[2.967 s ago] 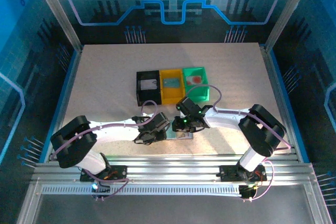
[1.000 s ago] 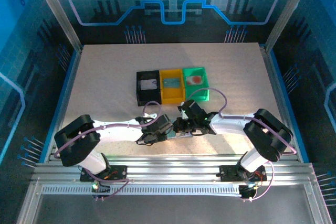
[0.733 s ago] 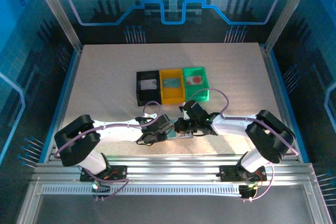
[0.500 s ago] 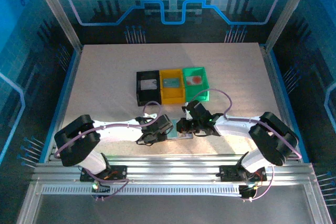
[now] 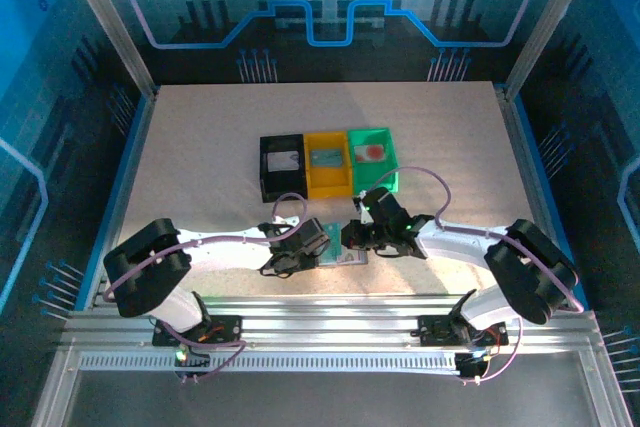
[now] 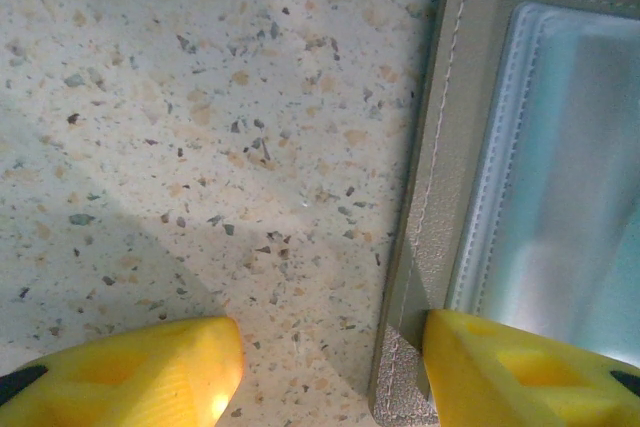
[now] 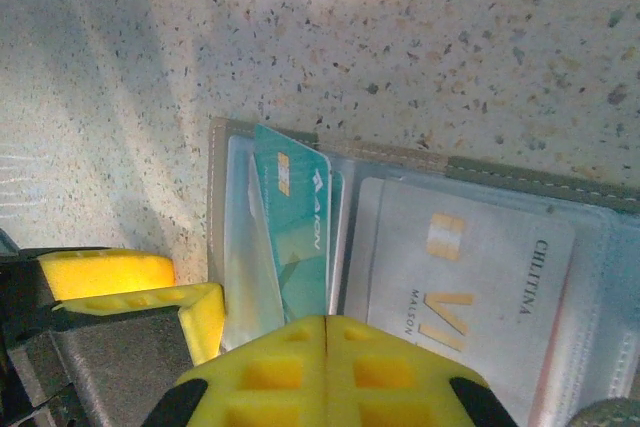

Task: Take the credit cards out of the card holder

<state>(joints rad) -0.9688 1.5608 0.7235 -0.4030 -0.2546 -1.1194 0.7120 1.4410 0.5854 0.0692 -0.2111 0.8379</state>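
Holder (image 5: 343, 256) lies open on the surface (image 5: 200, 147), at 6 o'clock from the bins (image 5: 327, 187), between both tools. Left tool (image 6: 330, 347), at the holder's 9 o'clock, gapes wide, with one finger (image 6: 520, 367) at the holder's edge and the other over bare surface. Right tool (image 7: 325, 352), at 3 o'clock, is pinched closed on a teal card (image 7: 297, 237) that tilts partway out of its pocket. A white card (image 7: 470, 297) sits pocketed just beside it.
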